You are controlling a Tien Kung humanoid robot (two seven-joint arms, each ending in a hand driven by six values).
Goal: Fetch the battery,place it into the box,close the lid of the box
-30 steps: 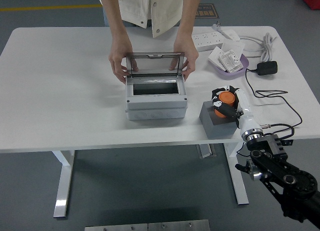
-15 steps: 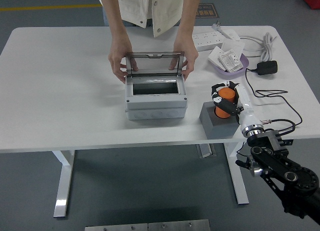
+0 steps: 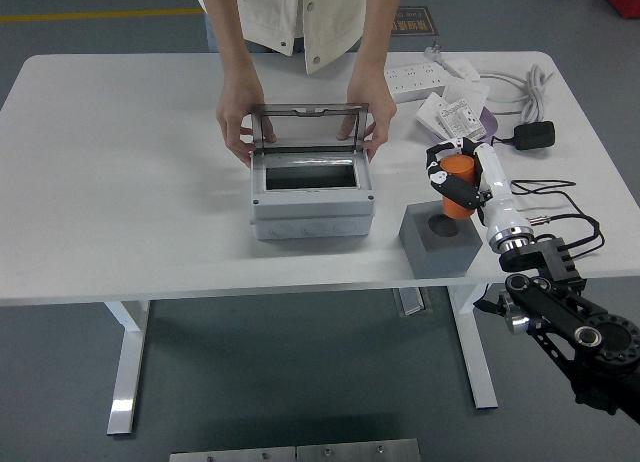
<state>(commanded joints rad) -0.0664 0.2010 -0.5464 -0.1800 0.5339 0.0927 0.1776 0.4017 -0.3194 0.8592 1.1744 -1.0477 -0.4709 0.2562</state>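
Note:
The orange cylindrical battery is held in my right hand, lifted just above the dark grey foam holder with its empty hole. My fingers are curled around the battery. The grey box stands at the table's middle, its tinted transparent lid raised upright. A person at the far side holds the lid and the box's back corners with both hands. My left arm is out of view.
A purple tray with white packets, a white power strip and a black adapter with cables lie at the back right. The table's right edge is close to my arm.
My right hand has pulled the battery up and out of the foam holder and moved it slightly away from me. The person's hands and the box have stayed put.

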